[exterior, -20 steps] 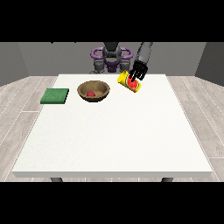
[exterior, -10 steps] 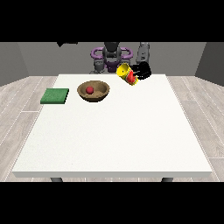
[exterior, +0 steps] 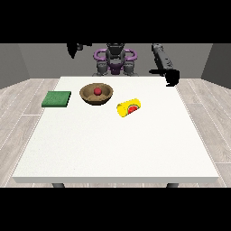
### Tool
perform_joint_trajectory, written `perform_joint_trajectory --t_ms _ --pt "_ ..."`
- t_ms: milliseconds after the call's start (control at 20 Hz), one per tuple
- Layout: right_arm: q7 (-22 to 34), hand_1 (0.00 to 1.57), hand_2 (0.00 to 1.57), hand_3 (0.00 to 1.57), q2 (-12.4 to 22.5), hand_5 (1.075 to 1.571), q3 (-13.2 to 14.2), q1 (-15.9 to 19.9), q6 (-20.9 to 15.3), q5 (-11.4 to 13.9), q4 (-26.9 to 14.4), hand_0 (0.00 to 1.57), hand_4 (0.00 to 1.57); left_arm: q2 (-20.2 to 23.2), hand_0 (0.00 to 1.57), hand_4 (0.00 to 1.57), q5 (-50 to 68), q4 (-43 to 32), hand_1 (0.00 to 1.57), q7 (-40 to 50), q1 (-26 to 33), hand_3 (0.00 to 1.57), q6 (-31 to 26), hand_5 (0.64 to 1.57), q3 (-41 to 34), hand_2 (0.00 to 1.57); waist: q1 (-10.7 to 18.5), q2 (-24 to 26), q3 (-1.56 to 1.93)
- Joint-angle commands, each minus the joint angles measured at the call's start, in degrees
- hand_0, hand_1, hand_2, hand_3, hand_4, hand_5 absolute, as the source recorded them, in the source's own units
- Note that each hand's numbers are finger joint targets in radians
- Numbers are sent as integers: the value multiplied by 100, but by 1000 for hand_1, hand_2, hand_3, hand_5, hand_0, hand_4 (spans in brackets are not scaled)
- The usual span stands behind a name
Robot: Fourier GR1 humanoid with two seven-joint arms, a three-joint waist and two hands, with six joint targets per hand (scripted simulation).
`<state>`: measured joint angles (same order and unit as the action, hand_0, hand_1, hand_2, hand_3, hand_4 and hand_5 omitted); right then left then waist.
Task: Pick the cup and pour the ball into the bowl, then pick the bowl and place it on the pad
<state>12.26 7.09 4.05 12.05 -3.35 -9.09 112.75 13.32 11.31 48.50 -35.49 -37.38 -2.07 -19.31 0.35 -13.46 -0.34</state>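
- So the red ball (exterior: 97,91) is sitting inside the wooden bowl (exterior: 106,96), which means the pouring half of the job looks done to me.
- The yellow cup (exterior: 128,107) is lying on its side on the white table (exterior: 113,149), just beside the bowl toward the table's right edge, with its red print facing the near edge. Nothing is holding it.
- The bowl sits near the far edge of the table, a bit toward the left side.
- The green pad (exterior: 57,99) is flat near the far left corner, close to the bowl but not touching it. Nothing is on it yet.
- The hand at the view's right (exterior: 171,77) hangs over the far right corner, well apart from the cup and the bowl, with nothing in it. It's just a dark blob, so I can't tell how its fingers lie.
- The hand at the view's left (exterior: 72,48) is raised up beyond the far edge, also holding nothing, and I can't tell its fingers either.
- What's left, as I read it: grab the bowl and set it on the pad. Neither hand is anywhere near the bowl, so that part hasn't started.
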Motion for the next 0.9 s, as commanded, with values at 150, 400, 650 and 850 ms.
perform_joint_trajectory --t_ms 150,400,650,850 --pt "-388 0 0 0 -286 1569 -158 96 -153 245 -621 0 476 1383 0 0 490 -239 0 449 -522 0 -1232 1531 -410 0 76 -499 32" --pt "-1334 0 0 0 -482 1568 165 170 -69 133 -2089 0 397 1884 0 0 369 178 0 1673 -1188 0 -1027 1518 -172 0 249 -287 46" --pt "-2347 0 0 0 -519 1570 413 292 383 -123 -3323 0 386 2272 0 0 460 394 0 2039 -1547 0 -1119 1523 -204 0 180 -587 46" --pt "-2804 0 0 0 -286 1571 583 326 857 -237 -4048 0 315 2618 0 0 535 406 0 2239 -1718 0 -1077 1544 -361 0 -12 -680 43"
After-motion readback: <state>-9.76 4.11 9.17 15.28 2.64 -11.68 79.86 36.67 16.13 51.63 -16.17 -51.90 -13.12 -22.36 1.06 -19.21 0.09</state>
